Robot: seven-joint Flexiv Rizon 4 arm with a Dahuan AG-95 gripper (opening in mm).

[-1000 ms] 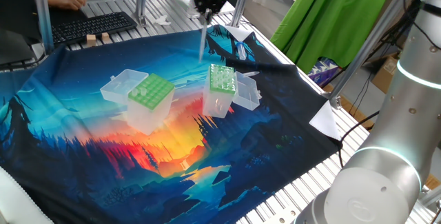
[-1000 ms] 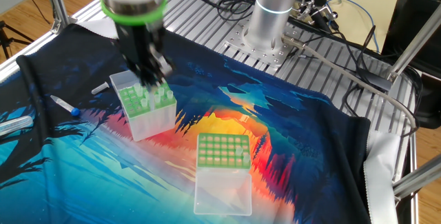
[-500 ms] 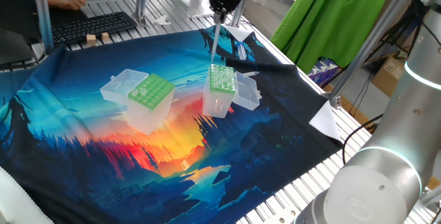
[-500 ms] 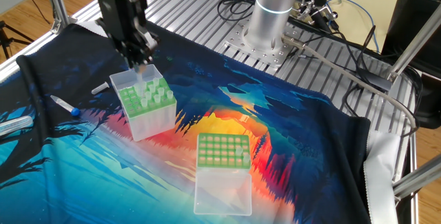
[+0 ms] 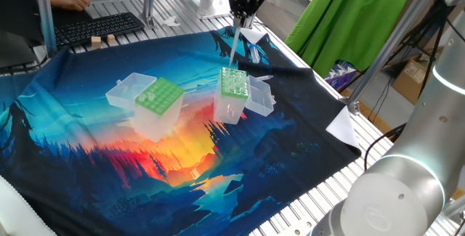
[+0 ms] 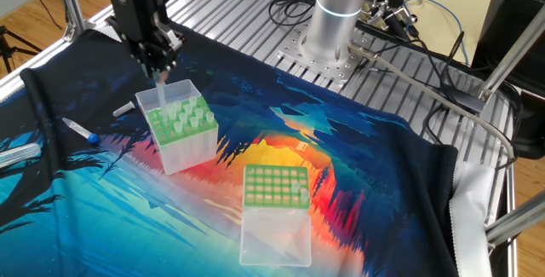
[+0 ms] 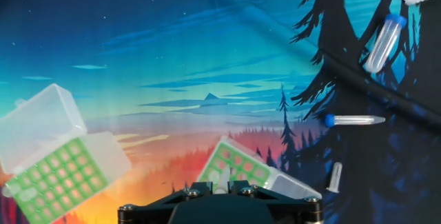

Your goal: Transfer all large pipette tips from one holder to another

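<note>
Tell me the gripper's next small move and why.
Probably keep carrying the large pipette tip sideways until it hangs plumb over a free hole, then lower. The gripper is shut on the tip, which hangs above the tip-filled holder, near its edge, not yet seated.

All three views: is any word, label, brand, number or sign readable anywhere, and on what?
None can be read.
Keyboard: key legends too small.
Both tip boxes: no print visible.
Capped tubes: no readable markings.
Printed cloth: a landscape picture only, no lettering.
</note>
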